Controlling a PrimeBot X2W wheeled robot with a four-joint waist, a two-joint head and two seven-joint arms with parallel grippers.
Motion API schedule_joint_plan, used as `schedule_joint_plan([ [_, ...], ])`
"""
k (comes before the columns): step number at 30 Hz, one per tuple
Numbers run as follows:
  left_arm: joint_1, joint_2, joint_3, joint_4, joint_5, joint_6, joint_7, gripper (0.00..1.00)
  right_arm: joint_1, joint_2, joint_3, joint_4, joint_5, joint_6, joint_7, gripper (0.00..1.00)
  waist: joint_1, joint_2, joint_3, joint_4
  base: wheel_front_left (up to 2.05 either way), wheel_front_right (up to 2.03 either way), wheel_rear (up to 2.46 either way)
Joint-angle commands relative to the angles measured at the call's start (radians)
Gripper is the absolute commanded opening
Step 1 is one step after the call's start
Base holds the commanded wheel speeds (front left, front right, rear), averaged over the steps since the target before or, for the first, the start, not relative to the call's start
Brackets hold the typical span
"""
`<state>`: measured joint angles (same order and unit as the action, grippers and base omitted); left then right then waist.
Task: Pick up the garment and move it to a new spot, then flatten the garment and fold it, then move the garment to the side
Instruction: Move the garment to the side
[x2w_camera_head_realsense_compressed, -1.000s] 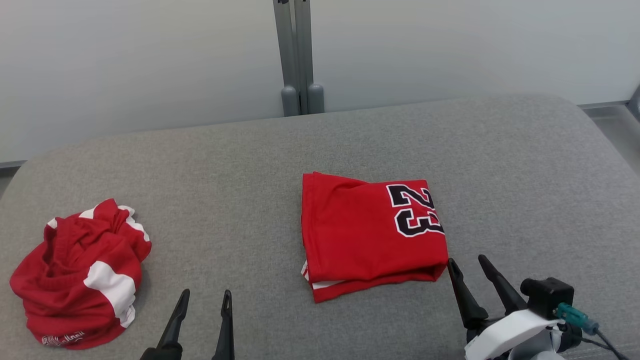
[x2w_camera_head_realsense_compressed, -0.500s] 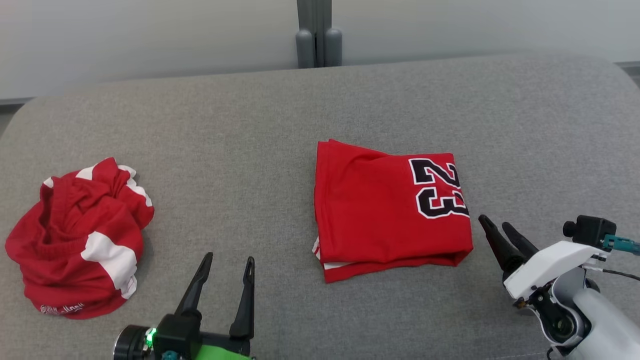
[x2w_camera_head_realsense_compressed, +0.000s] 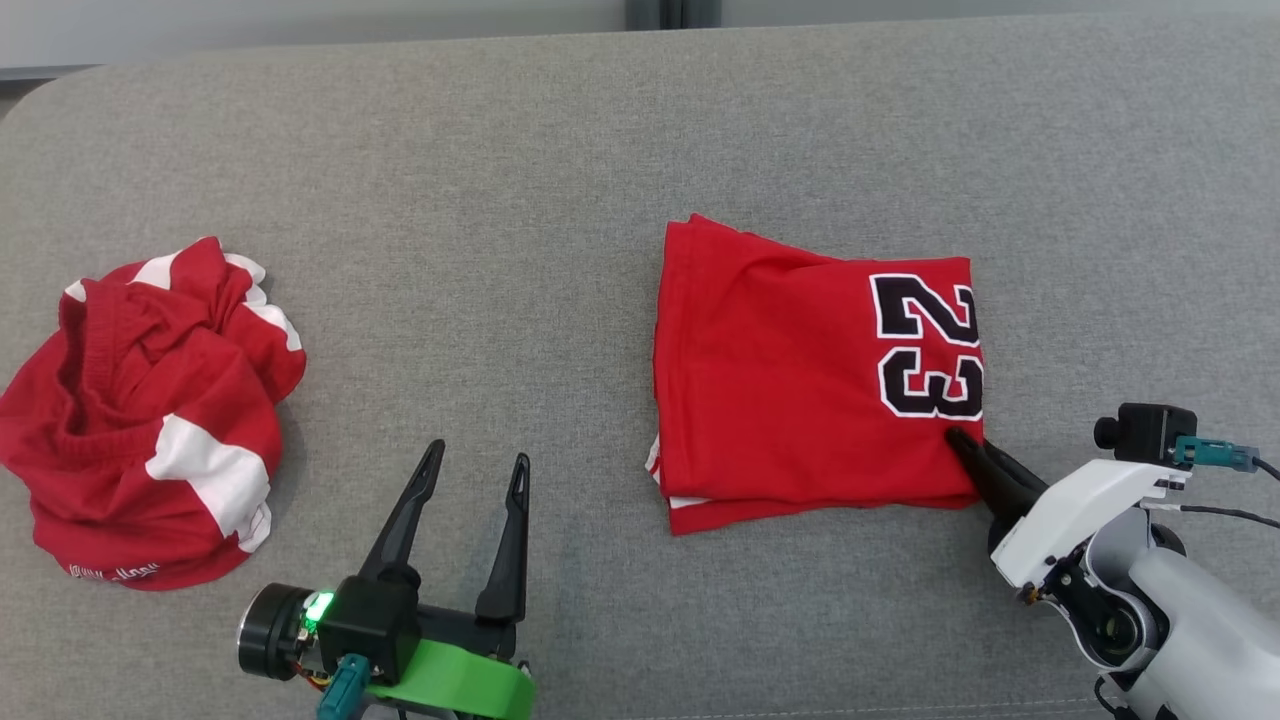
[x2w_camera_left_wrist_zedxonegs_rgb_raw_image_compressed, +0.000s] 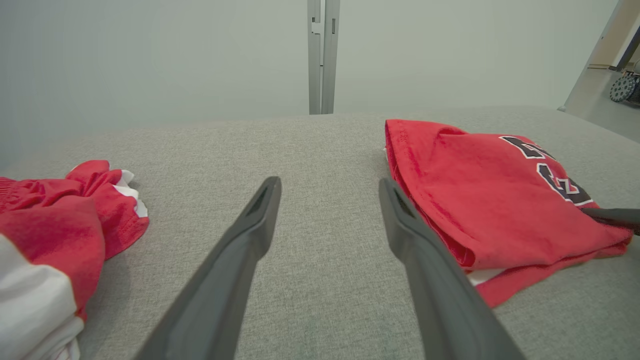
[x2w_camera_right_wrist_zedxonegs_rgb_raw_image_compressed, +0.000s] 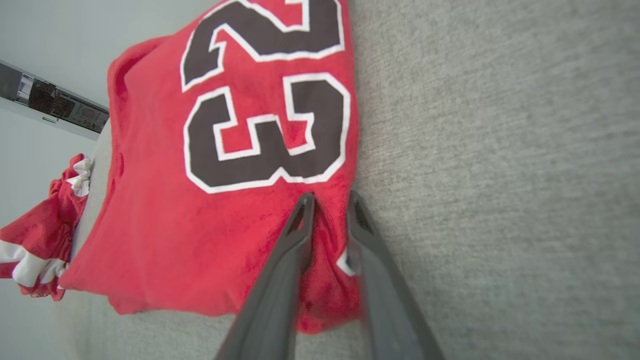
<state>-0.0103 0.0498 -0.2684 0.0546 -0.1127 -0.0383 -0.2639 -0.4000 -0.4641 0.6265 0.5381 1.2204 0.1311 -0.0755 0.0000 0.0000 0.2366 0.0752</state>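
The garment (x2w_camera_head_realsense_compressed: 800, 380) is a folded red jersey with a black "23", lying flat on the grey cushioned surface (x2w_camera_head_realsense_compressed: 500, 200) right of centre. My right gripper (x2w_camera_head_realsense_compressed: 965, 445) reaches in from the lower right to the jersey's near right corner. In the right wrist view its fingers stand close together, with a fold of the garment (x2w_camera_right_wrist_zedxonegs_rgb_raw_image_compressed: 165, 225) between them, so the right gripper (x2w_camera_right_wrist_zedxonegs_rgb_raw_image_compressed: 330, 197) is closing on it. My left gripper (x2w_camera_head_realsense_compressed: 478, 452) hovers open over bare fabric left of the jersey. In the left wrist view the garment (x2w_camera_left_wrist_zedxonegs_rgb_raw_image_compressed: 475, 200) lies just right of the left gripper (x2w_camera_left_wrist_zedxonegs_rgb_raw_image_compressed: 330, 184).
A crumpled red and white garment (x2w_camera_head_realsense_compressed: 150, 420) sits in a heap at the far left, also seen as the red heap (x2w_camera_left_wrist_zedxonegs_rgb_raw_image_compressed: 50, 220) in the left wrist view. A grey post (x2w_camera_left_wrist_zedxonegs_rgb_raw_image_compressed: 322, 55) stands against the pale wall behind the surface.
The camera has tilted down. My right gripper moved down to the jersey's near right corner and is closing from wide open onto the cloth. The left gripper stays open.
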Motion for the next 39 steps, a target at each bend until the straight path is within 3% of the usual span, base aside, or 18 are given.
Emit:
schedule_joint_plan([
  [1,-0.014,0.002,-0.001,-0.002,0.006,-0.002,0.0,1.0,-0.005,-0.009,0.023,0.006,-0.009,-0.001,-0.01,0.0,0.0,0.0,0.007,0.0,0.0,0.0,0.0],
  [9,-0.035,0.002,-0.002,-0.015,0.005,-0.006,0.0,1.0,-0.097,-0.108,0.082,0.056,-0.059,-0.002,-0.087,0.0,0.0,0.0,0.038,-0.014,0.0,0.0,0.0],
  [18,-0.087,0.002,-0.009,-0.058,0.027,-0.025,0.0,1.0,-0.316,-0.23,0.091,0.124,-0.116,-0.001,-0.089,0.0,0.0,0.0,0.159,-0.037,0.0,0.0,0.0],
  [27,-0.19,0.01,-0.03,-0.16,0.077,-0.058,0.0,1.0,-0.498,-0.373,0.008,0.194,-0.089,-0.001,-0.099,0.0,0.0,0.0,0.349,-0.07,0.0,0.0,0.0],
  [39,-0.267,0.062,-0.042,-0.249,0.116,-0.073,0.0,1.0,-0.496,-0.424,-0.129,0.331,-0.01,-0.001,-0.151,0.0,0.0,0.0,0.456,-0.133,0.0,0.0,0.0],
])
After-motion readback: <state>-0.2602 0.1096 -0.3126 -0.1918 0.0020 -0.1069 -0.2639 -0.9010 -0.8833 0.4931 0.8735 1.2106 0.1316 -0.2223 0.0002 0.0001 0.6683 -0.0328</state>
